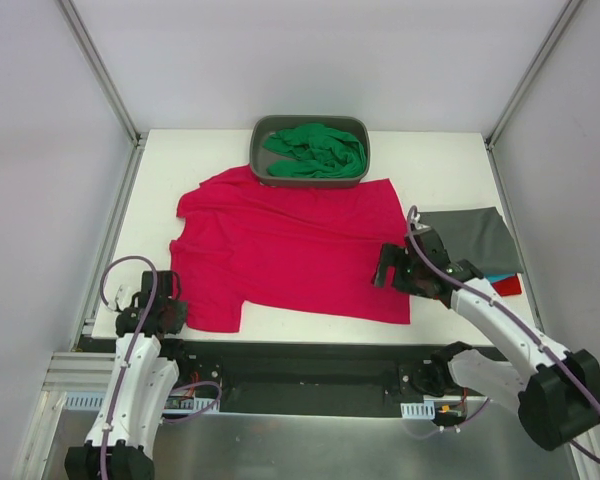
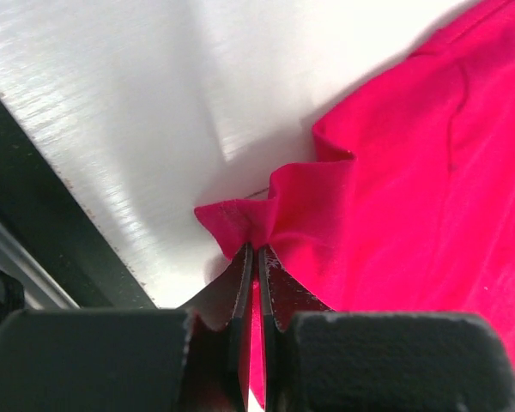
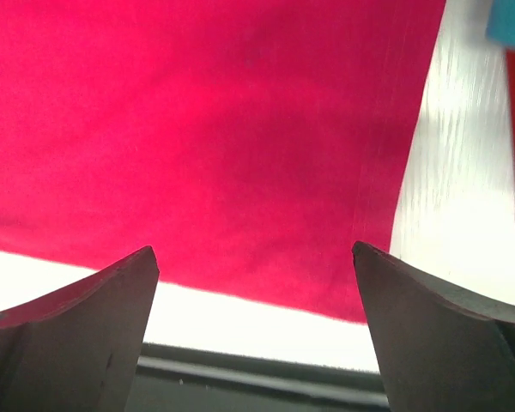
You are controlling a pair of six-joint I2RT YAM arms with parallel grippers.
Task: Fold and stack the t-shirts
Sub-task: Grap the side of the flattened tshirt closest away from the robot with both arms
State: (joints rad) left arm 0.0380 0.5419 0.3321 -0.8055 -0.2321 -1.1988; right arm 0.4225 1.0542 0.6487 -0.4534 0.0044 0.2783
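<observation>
The crimson-pink t-shirt (image 1: 290,250) lies spread flat on the middle of the table. My left gripper (image 1: 176,303) is at its near left corner and, in the left wrist view, is shut (image 2: 256,251) on a pinched fold of the pink fabric (image 2: 412,172). My right gripper (image 1: 384,268) hovers open and empty over the shirt's near right corner; its wrist view shows the jaws wide apart (image 3: 256,257) above the pink hem (image 3: 223,129). The green t-shirt (image 1: 315,150) lies bunched in the tub. The dark grey t-shirt (image 1: 470,238) lies folded at right on the teal (image 1: 496,277) and red (image 1: 511,286) ones.
The grey plastic tub (image 1: 259,150) stands at the table's far edge, touching the pink shirt's far side. The table's black front edge (image 1: 310,350) runs just below the shirt. Metal frame posts rise at both far corners.
</observation>
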